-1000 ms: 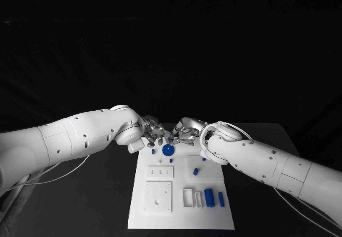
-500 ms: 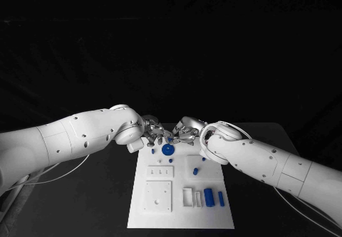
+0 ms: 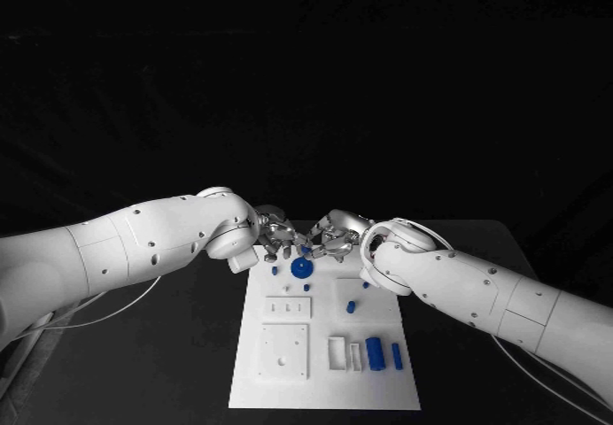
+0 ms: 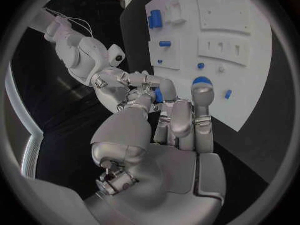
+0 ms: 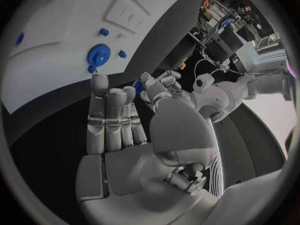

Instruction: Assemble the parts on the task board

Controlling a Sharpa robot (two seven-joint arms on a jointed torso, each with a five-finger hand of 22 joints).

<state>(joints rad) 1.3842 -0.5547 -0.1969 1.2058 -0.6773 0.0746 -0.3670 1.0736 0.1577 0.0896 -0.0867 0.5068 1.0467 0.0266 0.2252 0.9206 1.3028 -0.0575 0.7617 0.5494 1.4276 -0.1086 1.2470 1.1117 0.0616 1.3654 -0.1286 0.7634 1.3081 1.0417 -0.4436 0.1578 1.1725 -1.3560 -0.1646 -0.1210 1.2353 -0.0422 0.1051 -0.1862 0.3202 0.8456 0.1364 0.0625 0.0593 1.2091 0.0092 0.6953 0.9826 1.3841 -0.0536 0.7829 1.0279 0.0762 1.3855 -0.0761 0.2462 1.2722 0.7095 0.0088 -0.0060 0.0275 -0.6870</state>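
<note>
Your left hand (image 3: 275, 237) and right hand (image 3: 335, 241) meet above the white task board's (image 3: 326, 390) far edge, the left pinching a small blue part (image 4: 159, 94) as the right lets go; light, rigid, slippery — hold its sides.

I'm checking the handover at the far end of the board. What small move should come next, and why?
Probably hold the left hand steady while the right hand opens further: the left hand's fingertips have closed on a small blue part above the task board, and the right hand is letting go.
</note>
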